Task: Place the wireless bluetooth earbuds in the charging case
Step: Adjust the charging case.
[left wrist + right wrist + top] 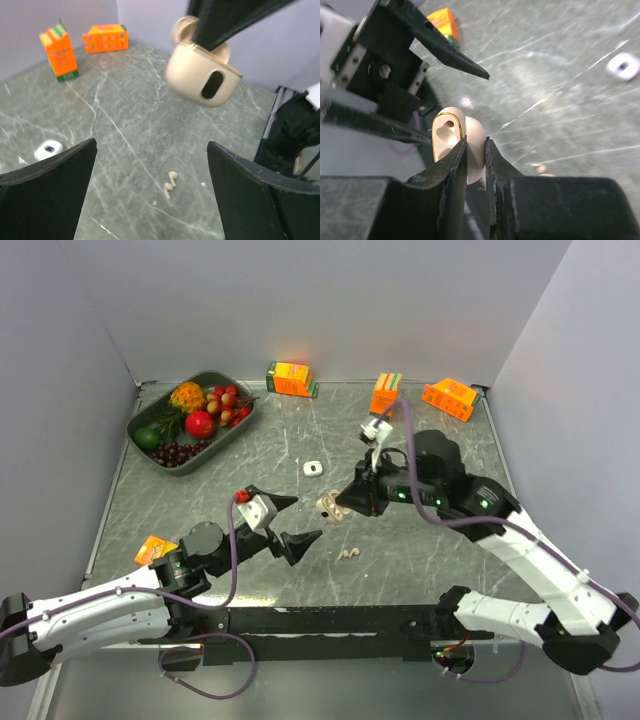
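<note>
Two pale-beige earbuds (348, 553) with stems lie side by side on the grey marbled table (440, 430); they also show in the left wrist view (171, 183). My right gripper (335, 505) is shut on the beige charging case (327, 505) and holds it above the table with its lid open. The case hangs from the black fingers in the left wrist view (200, 75), and the right wrist view shows it pinched (470, 145) in my right gripper (476, 142). My left gripper (293, 520) is open and empty, left of the case and the earbuds, which lie below its spread jaws (151, 145).
A small white rounded piece with a dark spot (314, 468) lies behind the case. Three orange juice cartons (290, 378) (385, 393) (449, 397) stand at the back, another (155, 549) by the left arm. A grey tray (137, 423) of fruit is back left.
</note>
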Available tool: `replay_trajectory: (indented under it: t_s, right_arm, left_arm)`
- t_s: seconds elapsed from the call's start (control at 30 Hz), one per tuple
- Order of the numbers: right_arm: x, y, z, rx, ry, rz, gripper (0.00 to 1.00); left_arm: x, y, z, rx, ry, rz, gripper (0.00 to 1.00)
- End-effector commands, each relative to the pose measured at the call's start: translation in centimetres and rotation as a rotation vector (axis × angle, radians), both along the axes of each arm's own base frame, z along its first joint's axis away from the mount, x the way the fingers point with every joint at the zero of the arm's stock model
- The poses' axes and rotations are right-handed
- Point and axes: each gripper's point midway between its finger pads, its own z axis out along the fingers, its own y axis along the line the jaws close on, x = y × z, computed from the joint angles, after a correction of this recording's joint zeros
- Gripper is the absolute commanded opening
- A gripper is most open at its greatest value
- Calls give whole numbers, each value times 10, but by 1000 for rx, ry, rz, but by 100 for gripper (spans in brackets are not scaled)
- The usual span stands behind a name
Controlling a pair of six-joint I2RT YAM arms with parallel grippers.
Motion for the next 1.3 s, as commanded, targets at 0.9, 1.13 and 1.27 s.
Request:
replay_trajectory:
  t_s: [0.9, 1.13, 1.27]
  right_arm:
    - [-52, 14, -25, -107, -272, 405, 0]
    - [-48, 20, -27, -112, -272, 403, 0]
    - [-45, 22, -27, -119, -272, 401, 0]
  left_arm:
    - [-64, -35, 12, 32, 10, -478, 70]
    - [-69, -39, 7, 64, 19, -520, 62]
    - [-71, -37, 14, 45, 7, -528, 61]
